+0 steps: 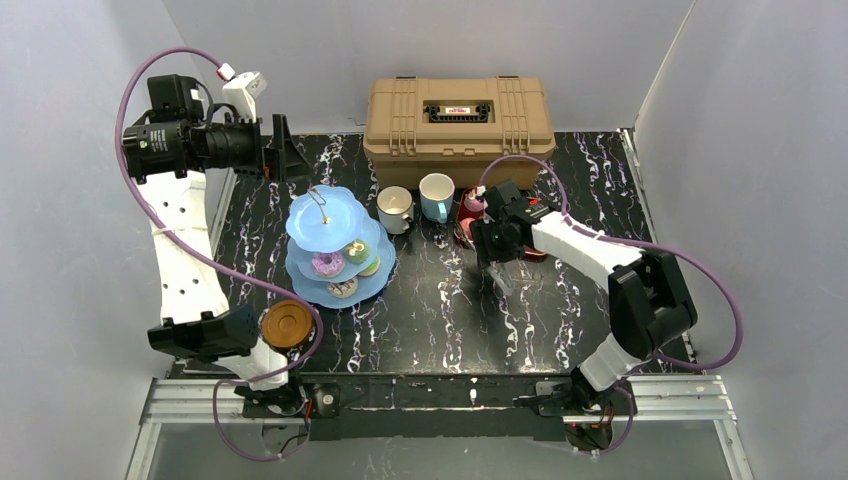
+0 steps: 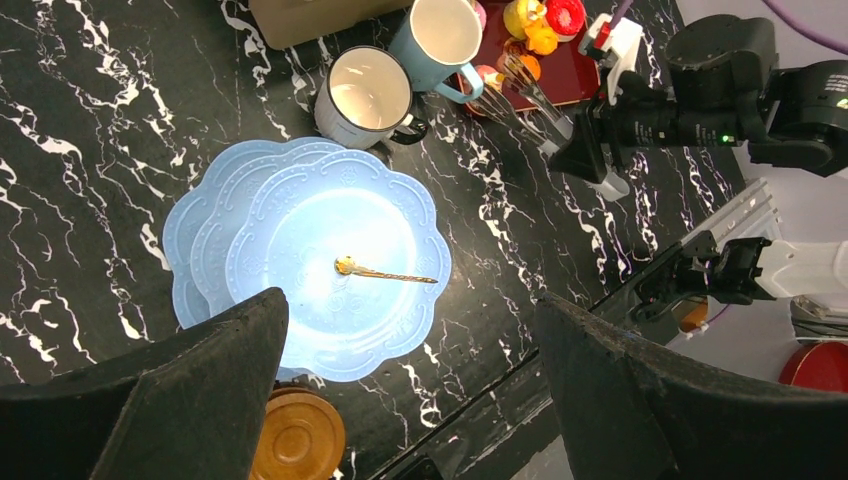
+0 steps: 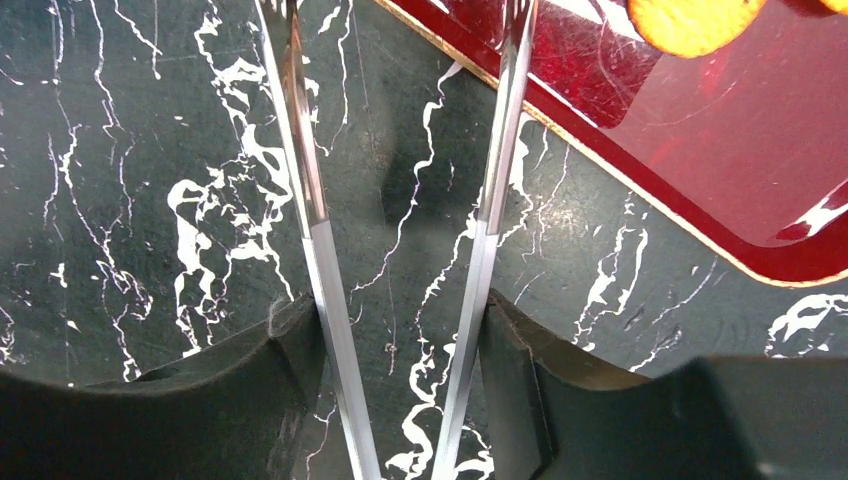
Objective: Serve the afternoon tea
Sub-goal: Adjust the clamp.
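The light-blue three-tier cake stand [image 1: 335, 245] stands left of centre with toy donuts [image 1: 328, 264] on its lower tiers; from above, in the left wrist view, its top tier [image 2: 330, 255] is bare. The white mug [image 1: 395, 208] and the light-blue mug [image 1: 436, 196] stand side by side to its right. A brown saucer [image 1: 287, 325] lies at the near left. My left gripper [image 1: 275, 150] is raised high at the back left, open and empty [image 2: 410, 340]. My right gripper [image 1: 487, 250] is part open around the metal tongs [image 3: 310, 220], low over the table beside the dark-red tray [image 3: 700, 130].
The tan toolbox [image 1: 458, 115] stands at the back centre. The dark-red tray [image 2: 550, 60] holds several toy donuts and cakes right of the mugs. The tongs' tips [image 2: 515, 80] reach towards the tray's edge. Grey walls close in the left, back and right.
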Robot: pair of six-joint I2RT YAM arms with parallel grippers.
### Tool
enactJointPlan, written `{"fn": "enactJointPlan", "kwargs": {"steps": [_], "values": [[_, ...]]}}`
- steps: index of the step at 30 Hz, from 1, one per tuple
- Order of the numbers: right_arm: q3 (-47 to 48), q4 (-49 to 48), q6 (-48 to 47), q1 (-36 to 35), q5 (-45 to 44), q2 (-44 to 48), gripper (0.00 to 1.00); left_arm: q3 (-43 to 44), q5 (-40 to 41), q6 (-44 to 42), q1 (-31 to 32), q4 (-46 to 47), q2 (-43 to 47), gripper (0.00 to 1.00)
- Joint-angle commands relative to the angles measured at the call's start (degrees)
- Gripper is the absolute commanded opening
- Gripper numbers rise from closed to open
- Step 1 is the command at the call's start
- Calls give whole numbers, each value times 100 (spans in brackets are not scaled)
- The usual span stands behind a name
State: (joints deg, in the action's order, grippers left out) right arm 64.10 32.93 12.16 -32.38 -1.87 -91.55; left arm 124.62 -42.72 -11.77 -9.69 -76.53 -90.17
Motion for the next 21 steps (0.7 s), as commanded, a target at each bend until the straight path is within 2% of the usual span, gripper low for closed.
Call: {"fn": "enactJointPlan", "kwargs": {"steps": [1, 11, 21], "values": [[-200, -324, 92, -40, 125, 6, 62, -55, -159, -18, -38, -39, 129, 91], [-226, -309, 164, -40, -252, -84, 61, -128, -140, -60, -46, -38, 148, 91], [783, 958, -136, -23, -64, -579, 56, -139, -159, -43, -64, -14, 205, 91]]}}
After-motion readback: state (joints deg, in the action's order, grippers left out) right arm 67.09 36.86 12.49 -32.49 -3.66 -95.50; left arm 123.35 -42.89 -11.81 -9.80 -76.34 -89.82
